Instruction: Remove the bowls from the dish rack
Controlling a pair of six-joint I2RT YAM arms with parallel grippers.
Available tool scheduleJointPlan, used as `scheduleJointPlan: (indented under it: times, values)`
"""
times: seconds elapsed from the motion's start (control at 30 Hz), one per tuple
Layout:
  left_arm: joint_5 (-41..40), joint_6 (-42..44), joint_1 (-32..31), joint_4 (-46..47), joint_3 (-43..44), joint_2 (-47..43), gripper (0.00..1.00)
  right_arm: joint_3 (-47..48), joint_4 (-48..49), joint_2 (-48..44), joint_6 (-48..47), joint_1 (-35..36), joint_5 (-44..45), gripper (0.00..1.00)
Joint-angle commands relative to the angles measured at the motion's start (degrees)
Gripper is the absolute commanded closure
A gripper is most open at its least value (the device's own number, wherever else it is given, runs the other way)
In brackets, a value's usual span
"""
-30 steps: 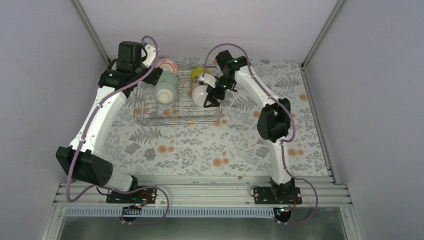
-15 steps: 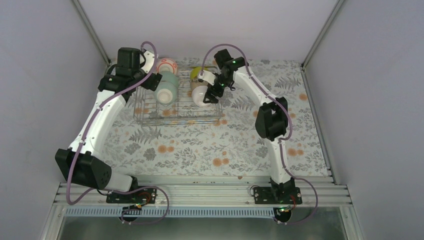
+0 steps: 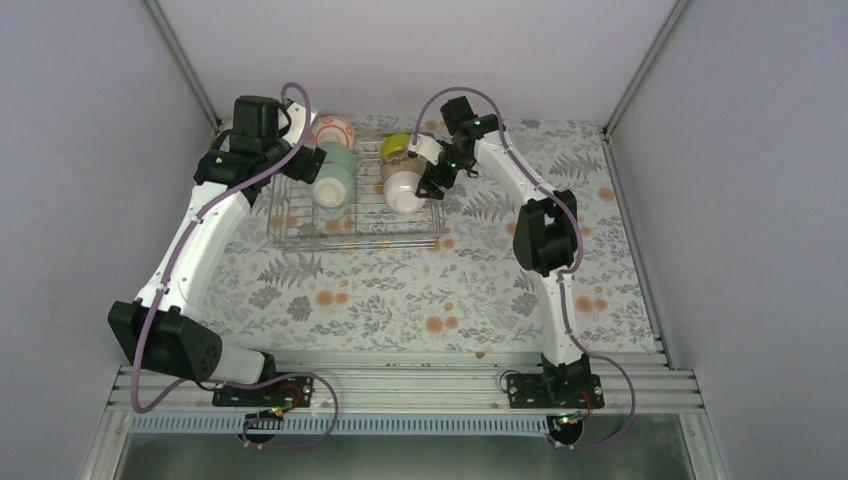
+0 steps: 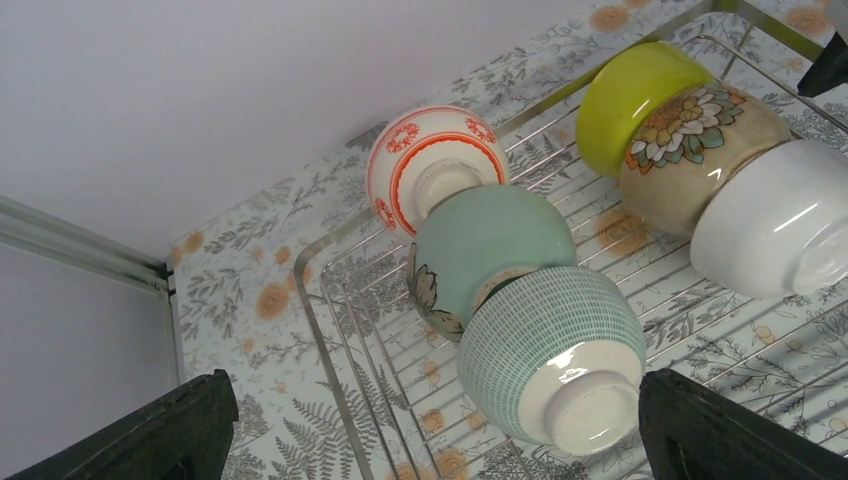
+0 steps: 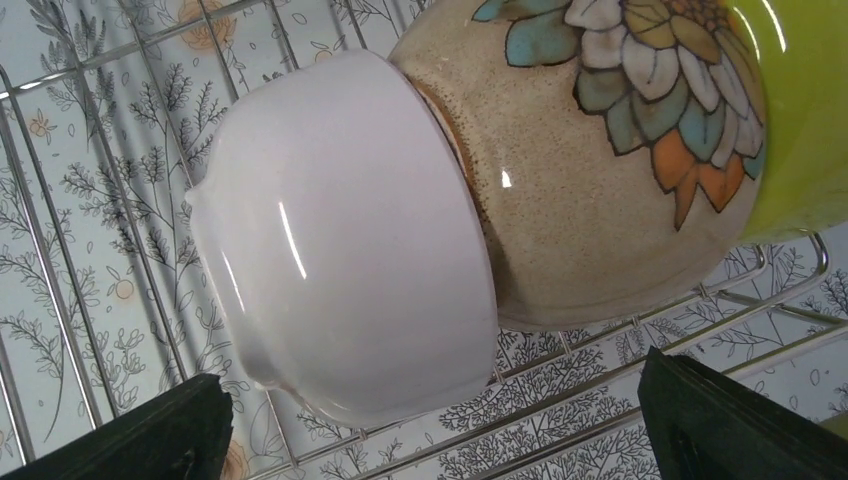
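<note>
The silver wire dish rack (image 3: 356, 238) holds two rows of bowls on their sides. The left row has the white bowl with orange-red pattern (image 4: 432, 162), the pale mint green bowl (image 4: 490, 240) and a teal-meshed bowl (image 4: 553, 352). The right row has the yellow-green bowl (image 4: 632, 92), a beige flowered bowl (image 5: 600, 180) and a plain white bowl (image 5: 340, 240). My left gripper (image 4: 430, 445) is open, hovering over the teal-meshed bowl at the rack's left side (image 3: 308, 168). My right gripper (image 5: 435, 435) is open just beside the white bowl, at the rack's right edge (image 3: 432, 183).
The rack stands on a flower-patterned cloth (image 3: 400, 290) near the back wall. Grey walls close in the left, back and right. Metal frame posts (image 3: 180, 50) run up the back corners.
My right gripper has shifted a little toward the back along the rack's right edge. The left wrist has turned slightly. The bowls have barely moved.
</note>
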Motion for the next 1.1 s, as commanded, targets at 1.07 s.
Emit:
scheduleJointPlan:
  times: [1.07]
  values:
    - [4.31, -0.68, 0.41, -0.3, -0.38, -0.55, 0.0, 4.43, -3.92, 4.46, -3.13, 2.57, -5.32, 0.0]
